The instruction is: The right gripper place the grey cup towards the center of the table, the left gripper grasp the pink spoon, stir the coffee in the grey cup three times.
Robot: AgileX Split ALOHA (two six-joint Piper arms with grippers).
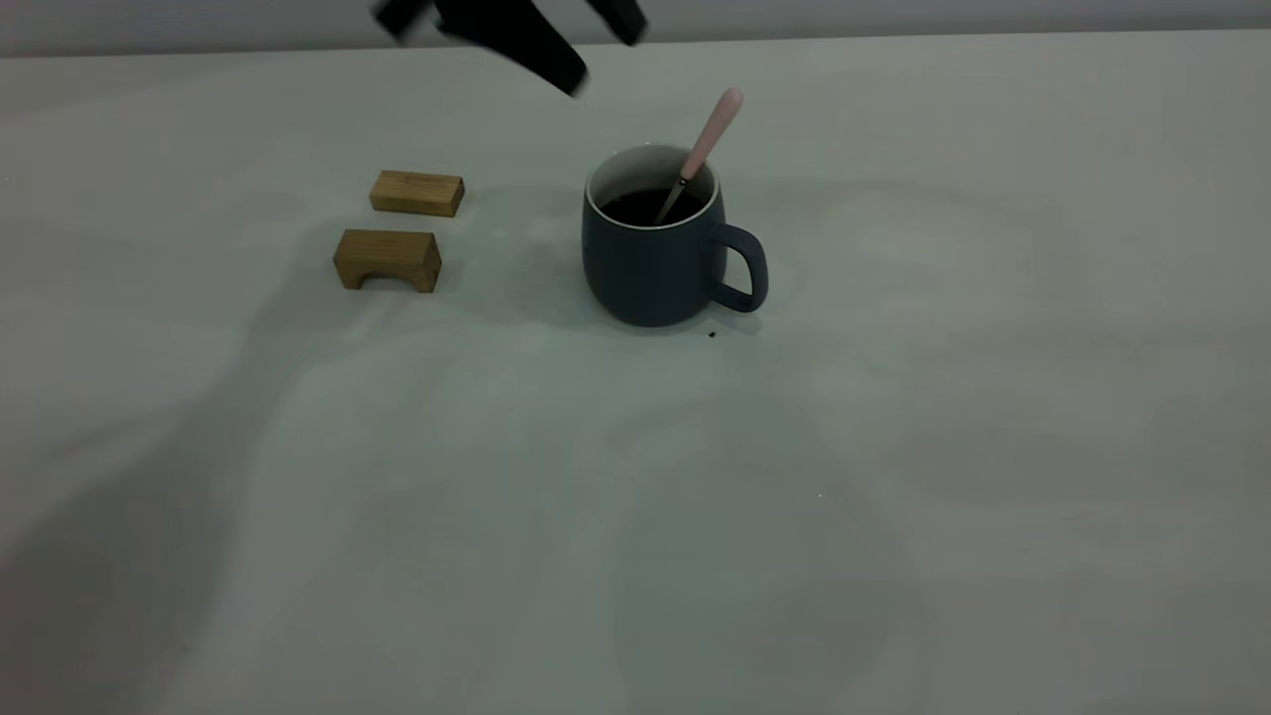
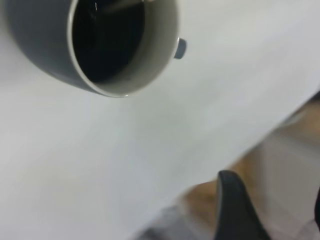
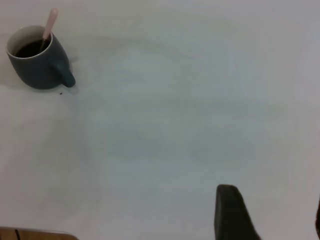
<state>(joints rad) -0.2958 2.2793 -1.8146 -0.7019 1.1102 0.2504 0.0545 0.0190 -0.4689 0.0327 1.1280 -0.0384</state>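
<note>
Mid-table, the cup [image 1: 655, 260] holds coffee [image 1: 650, 207] with the spoon [image 1: 701, 154] leaning on its rim. Left gripper [image 1: 516, 35] hovers behind, empty; both grippers' jaws are partly open. Bumping the handle could tip the spoon out.

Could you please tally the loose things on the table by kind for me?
Wooden blocks: 2
Grey cup: 1
Pink spoon: 1, standing in the cup
Total: 4
</note>
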